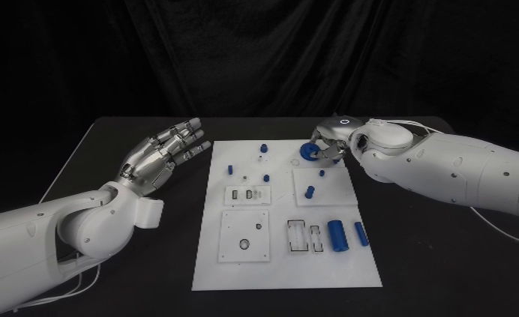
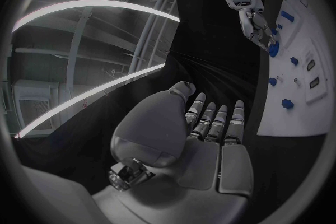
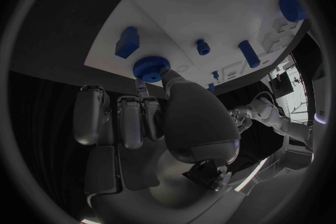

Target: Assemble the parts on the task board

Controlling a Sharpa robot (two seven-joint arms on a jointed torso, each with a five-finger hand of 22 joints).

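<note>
The white task board (image 1: 283,276) lies lengthwise in the middle of the black worktop (image 1: 421,257), its near edge toward the robot. On its near right part two blue cylinders (image 1: 337,235) lie side by side, just right of a pair of narrow rectangular slots (image 1: 304,235). Left of those sits a square inset plate (image 1: 244,235) with a small oval hole. Farther along, a smaller plate with two dark slots (image 1: 247,195) lies on the left half, and on the right half a short blue peg (image 1: 310,192) stands in another square inset.

The left hand (image 1: 162,155) hovers over the worktop just left of the board's far half — palm up, fingers stretched out and slightly apart, holding nothing. The left wrist view shows the same flat, empty palm (image 2: 210,145) with the board off to one side.

Toward the far end, small blue parts dot the board: one at the left edge (image 1: 230,168), a tiny one near the middle (image 1: 266,178), and a taller block (image 1: 262,148) close to the far edge.

At the far right corner the right hand (image 1: 328,148) reaches in over the board's edge, and its fingertips (image 3: 143,91) pinch a round blue knurled part (image 1: 308,154). In the right wrist view this disc (image 3: 149,67) sits at the board's edge, thumb and finger closed on its rim, with the block (image 3: 127,42) just beside it.
</note>
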